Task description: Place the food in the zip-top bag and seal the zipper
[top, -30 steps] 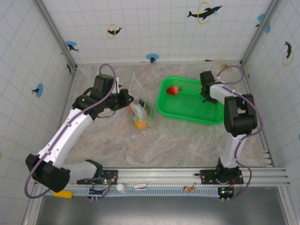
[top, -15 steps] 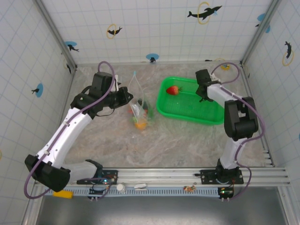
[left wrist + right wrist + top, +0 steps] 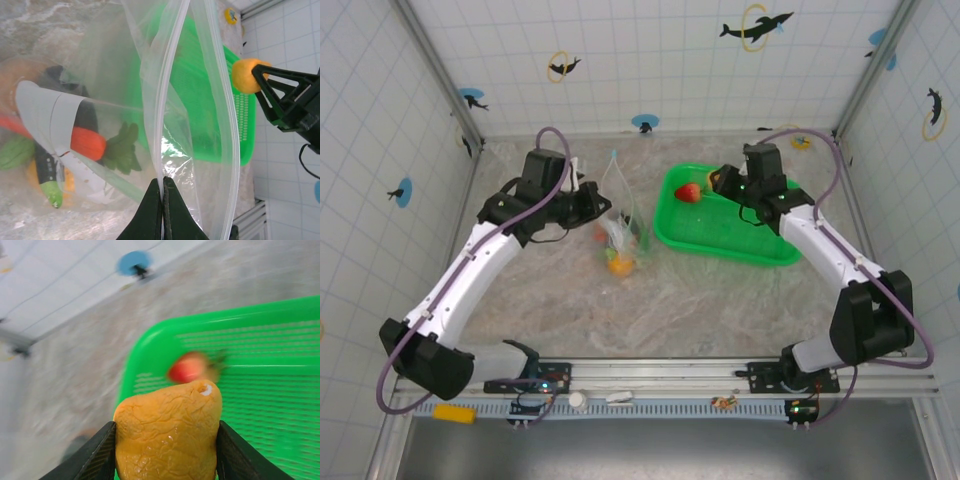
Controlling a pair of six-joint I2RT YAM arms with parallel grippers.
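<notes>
The clear zip-top bag [image 3: 617, 215] hangs over the table left of centre, and my left gripper [image 3: 163, 181] is shut on its zipper [image 3: 167, 95], one side of the open mouth. The other side of the mouth [image 3: 223, 125] bows away to the right. Inside lie an orange carrot [image 3: 87, 143], a green cucumber [image 3: 51, 194] and other food [image 3: 620, 263]. My right gripper [image 3: 167, 440] is shut on a yellow-orange wrinkled food piece [image 3: 170, 425] above the green basket's left end. In the left wrist view that piece [image 3: 245, 76] hangs just right of the bag mouth. A red strawberry [image 3: 689, 192] lies in the basket.
The green mesh basket [image 3: 760, 250] sits right of centre on the marbled table, close to the bag. Tiled walls enclose the back and both sides. My left gripper [image 3: 596, 205] and right gripper [image 3: 718, 180] face each other across the bag mouth.
The right arm has swung left from the basket's far right end to above its left end, carrying the yellow-orange piece. The left gripper has shifted the bag mouth slightly.
</notes>
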